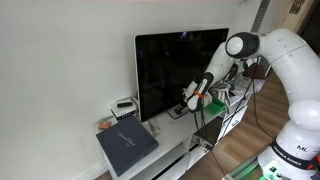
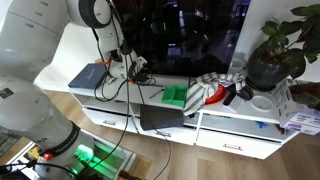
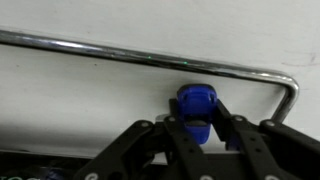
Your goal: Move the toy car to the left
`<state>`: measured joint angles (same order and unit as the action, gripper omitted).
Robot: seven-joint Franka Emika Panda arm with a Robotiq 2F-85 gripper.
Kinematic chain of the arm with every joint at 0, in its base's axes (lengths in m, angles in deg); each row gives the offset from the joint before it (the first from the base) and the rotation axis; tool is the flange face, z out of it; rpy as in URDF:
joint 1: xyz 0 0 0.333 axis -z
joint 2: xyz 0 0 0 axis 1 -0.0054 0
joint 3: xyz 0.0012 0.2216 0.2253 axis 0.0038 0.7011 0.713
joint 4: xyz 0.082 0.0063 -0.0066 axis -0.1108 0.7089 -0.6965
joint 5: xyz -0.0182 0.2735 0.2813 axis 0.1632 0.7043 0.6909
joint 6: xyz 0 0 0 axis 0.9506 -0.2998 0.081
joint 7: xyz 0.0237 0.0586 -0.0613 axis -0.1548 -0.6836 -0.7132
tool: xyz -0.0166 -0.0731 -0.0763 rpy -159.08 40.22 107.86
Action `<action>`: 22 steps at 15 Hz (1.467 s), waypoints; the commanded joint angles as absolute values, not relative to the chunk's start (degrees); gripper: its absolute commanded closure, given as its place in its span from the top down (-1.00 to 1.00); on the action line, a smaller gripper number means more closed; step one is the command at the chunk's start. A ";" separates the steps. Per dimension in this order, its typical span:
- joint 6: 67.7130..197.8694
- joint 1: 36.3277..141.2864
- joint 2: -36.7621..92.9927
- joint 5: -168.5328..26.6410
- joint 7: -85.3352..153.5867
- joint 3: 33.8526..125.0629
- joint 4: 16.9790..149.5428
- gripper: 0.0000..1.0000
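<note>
White cabinet (image 2: 62,62) with a large dark TV (image 1: 180,70) standing on it. My gripper (image 3: 198,128) is down at the foot of the screen, close to the cabinet top. In the wrist view the toy car (image 3: 197,98) shows as a small glossy blue shape on the white surface, just in front of a thin chrome rail (image 3: 100,47) that runs across and bends down at one end. My two black fingers (image 3: 176,128) are drawn in on either side of the car and appear to pinch it between them. In both exterior views the gripper (image 1: 193,98) hides the car, so its position there can only be inferred as under my fingertips. A bright green box (image 2: 177,95) sits further along the cabinet, and a flat dark grey slab (image 1: 127,145) lies towards the other end. I judge the car to be very light, hard and rigid, probably moulded plastic or metal, with a smooth shell that could slip or pop out under a squeeze. If it has wheels, it could roll away when nudged. The safest hold looks to be across its narrow body, low on the flat sides, with gentle pressure. The rail right behind it leaves little room, so any lift should clear that first.
</note>
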<state>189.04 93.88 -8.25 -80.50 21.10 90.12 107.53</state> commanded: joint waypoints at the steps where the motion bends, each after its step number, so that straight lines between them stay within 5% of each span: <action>1: 190.02 92.64 -4.48 -79.11 22.13 89.45 112.00 -0.79; 22: 188.57 90.78 -0.75 -87.42 12.96 95.42 119.38 -0.79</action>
